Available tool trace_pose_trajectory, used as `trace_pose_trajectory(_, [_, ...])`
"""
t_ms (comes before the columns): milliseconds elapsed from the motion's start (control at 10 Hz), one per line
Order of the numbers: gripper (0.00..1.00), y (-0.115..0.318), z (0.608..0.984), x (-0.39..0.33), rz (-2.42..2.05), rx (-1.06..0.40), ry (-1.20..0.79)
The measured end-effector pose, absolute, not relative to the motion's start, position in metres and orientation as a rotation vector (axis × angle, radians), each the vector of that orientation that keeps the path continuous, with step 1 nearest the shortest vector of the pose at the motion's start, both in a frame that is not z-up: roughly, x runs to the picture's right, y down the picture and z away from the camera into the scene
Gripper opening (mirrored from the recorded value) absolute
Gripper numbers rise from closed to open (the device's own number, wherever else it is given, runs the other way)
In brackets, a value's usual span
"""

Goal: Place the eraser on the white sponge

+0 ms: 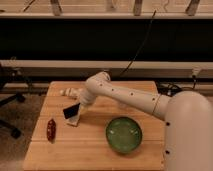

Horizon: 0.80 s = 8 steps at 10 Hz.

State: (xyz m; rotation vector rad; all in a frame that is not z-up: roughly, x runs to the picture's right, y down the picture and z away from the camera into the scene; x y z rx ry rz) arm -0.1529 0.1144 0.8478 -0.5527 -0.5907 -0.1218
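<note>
The black eraser (71, 111) is tilted at the tip of my gripper (79, 106), left of the wooden table's middle. The gripper is opening at the eraser's upper right end. The white sponge (75, 121) lies flat on the table directly under the eraser. Only the sponge's lower edge shows past the eraser. I cannot tell whether the eraser touches the sponge. My white arm (125, 97) reaches in from the right across the table.
A green bowl (123, 134) stands at the front right of the wooden table (90, 150). A red pepper-like object (51, 129) lies at the front left. A white tube-like bottle (67, 92) lies behind the gripper. A black wall runs along the back.
</note>
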Motion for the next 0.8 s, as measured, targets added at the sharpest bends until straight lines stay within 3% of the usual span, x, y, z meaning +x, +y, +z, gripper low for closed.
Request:
trace_pose_trajectory(200, [0.76,0.1179,0.852,-0.1553,-0.122,-0.561,-0.605])
trace_pose_trajectory(300, [0.8,0.1189,0.8531,-0.1559,-0.12,-0.557,-0.612])
trace_pose_trajectory(800, [0.8,0.1148,0.8539,-0.1504,-0.131,-0.561,-0.607])
